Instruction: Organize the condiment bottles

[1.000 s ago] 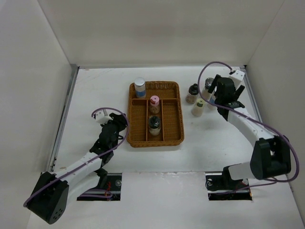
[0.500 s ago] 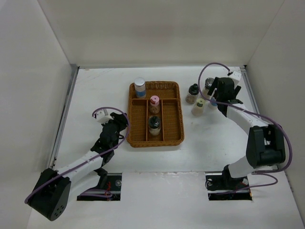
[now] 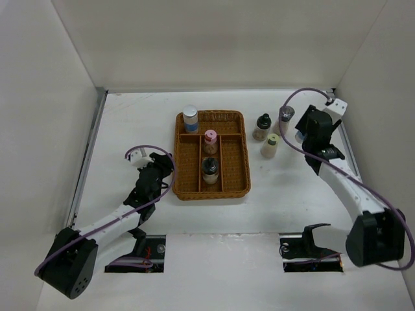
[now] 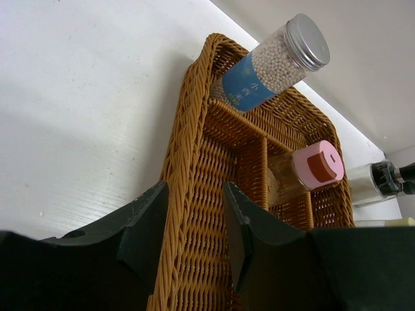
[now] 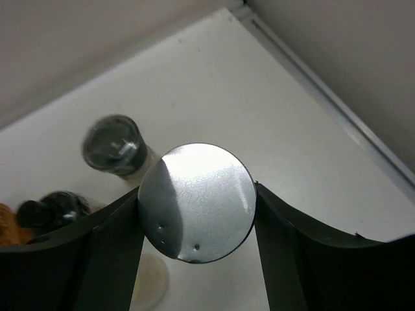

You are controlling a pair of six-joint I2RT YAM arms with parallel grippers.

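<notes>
The brown wicker tray (image 3: 237,155) holds three condiment bottles: a silver-capped, blue-labelled jar (image 3: 190,118) (image 4: 272,65), a pink-capped one (image 3: 209,139) (image 4: 316,165) and a black-capped one (image 3: 209,169). Right of the tray stand a black-capped bottle (image 3: 262,126) (image 5: 55,207), a grey-topped shaker (image 3: 284,118) (image 5: 115,144) and a pale-green-capped one (image 3: 270,146) (image 5: 146,278). My right gripper (image 3: 303,134) (image 5: 196,204) is shut on a silver-capped jar (image 5: 194,194), and blue shows at its side. My left gripper (image 3: 166,170) (image 4: 194,220) is part open above the tray's left wall (image 4: 185,149).
White walls enclose the table on the left, back and right. A metal rail (image 5: 337,116) runs along the right edge close to my right gripper. Bare white table (image 3: 130,123) lies left of the tray.
My right wrist has swung to the right and risen with the jar in its jaws. The left arm, the tray and the other bottles have not moved.
</notes>
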